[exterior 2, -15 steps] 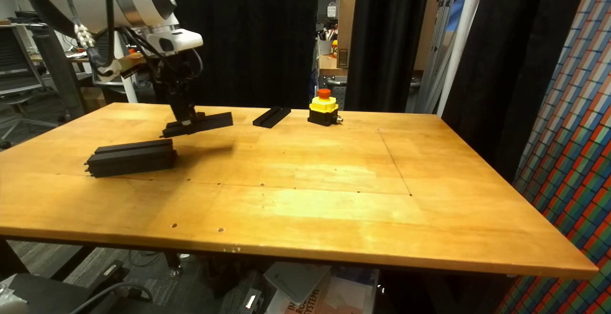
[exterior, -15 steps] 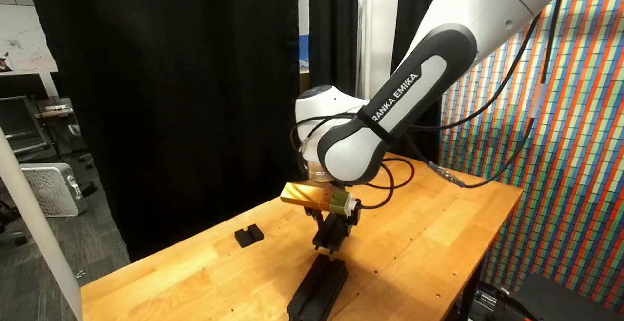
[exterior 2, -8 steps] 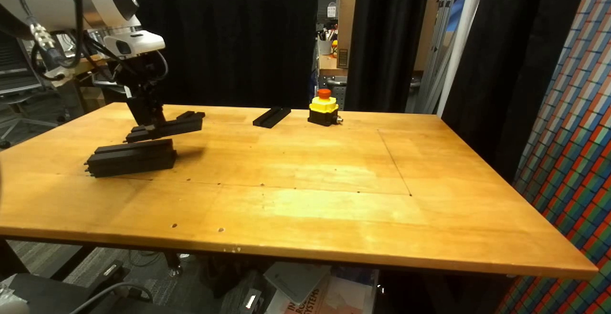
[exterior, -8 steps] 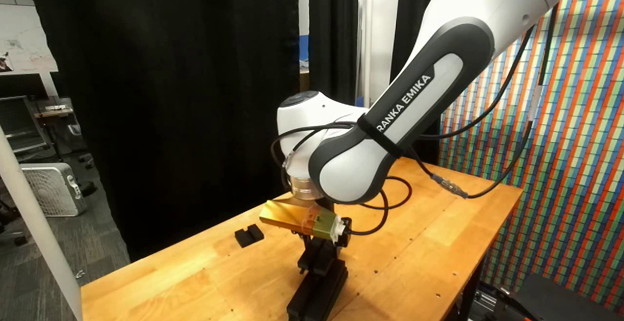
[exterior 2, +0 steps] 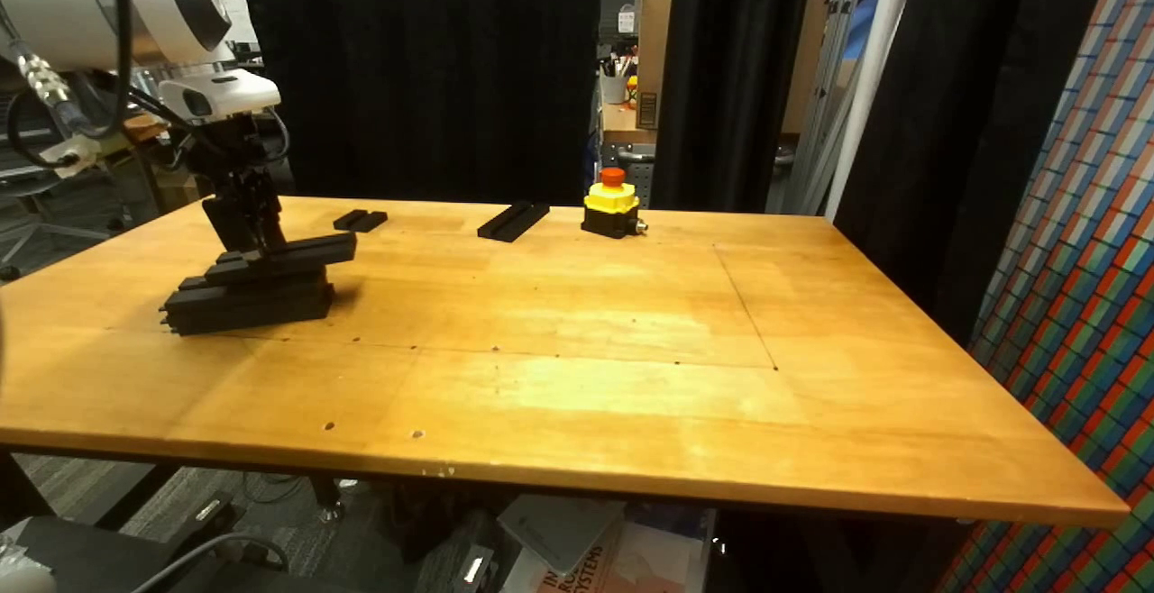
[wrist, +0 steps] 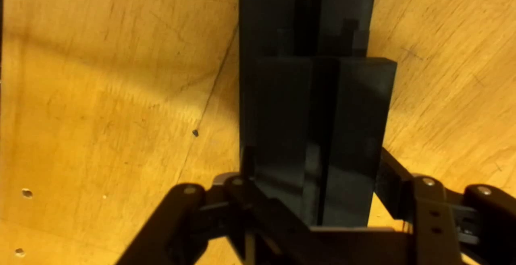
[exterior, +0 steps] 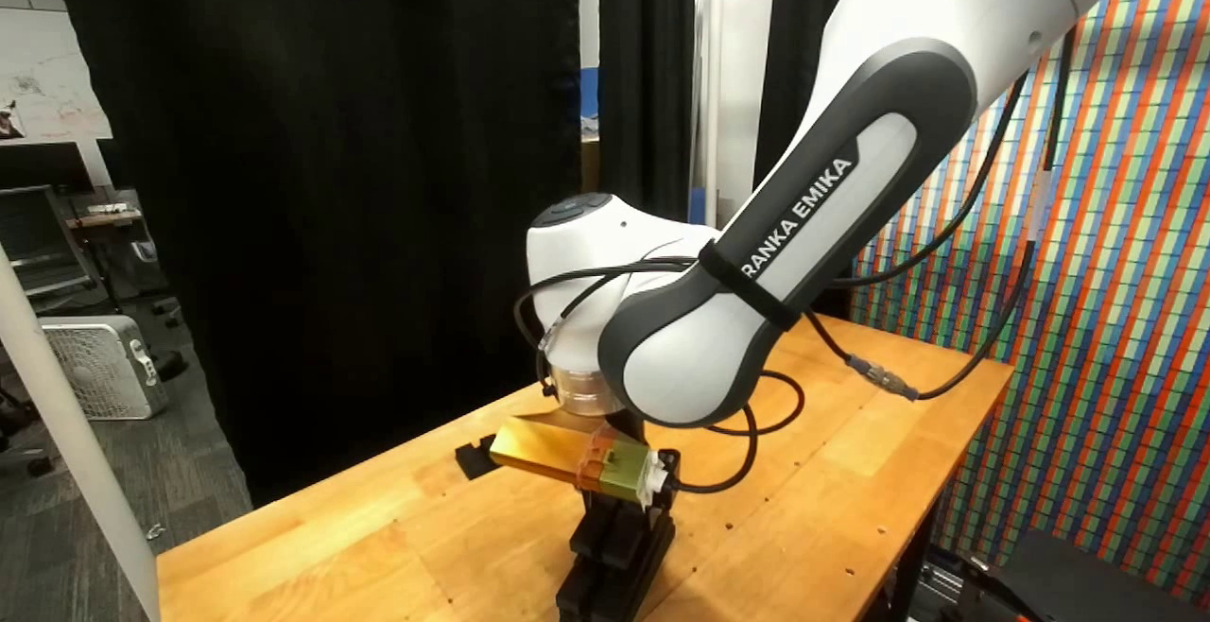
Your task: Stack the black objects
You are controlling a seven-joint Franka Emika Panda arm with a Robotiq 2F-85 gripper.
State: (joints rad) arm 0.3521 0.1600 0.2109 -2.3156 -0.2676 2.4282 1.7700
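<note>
A matte black bar with a groove along its top [exterior 2: 325,250] is gripped by its sides in my gripper [wrist: 316,171]. It sits directly over a larger, longer grooved black block [exterior 2: 248,306] on the table. Seen from the wrist, the held bar [wrist: 358,112] lies slightly askew and shifted right of the block beneath [wrist: 266,15]. Whether the two touch I cannot tell; at most a thin gap shows. Two flat black slabs, a small one [exterior 2: 361,221] and a longer one [exterior 2: 512,222], lie apart near the table's back edge. The wrist housing partly covers a slab [exterior: 473,459] in an exterior view.
A yellow emergency-stop button with a red top [exterior 2: 612,196] stands at the back of the wooden table [exterior 2: 586,395]. A black curtain [exterior: 321,178] hangs along the far side. Cables [exterior: 756,414] loop beside the wrist.
My gripper has carried the black bar over to the larger block and lowered it, going left and down in an exterior view. The small slab behind has come into sight there.
</note>
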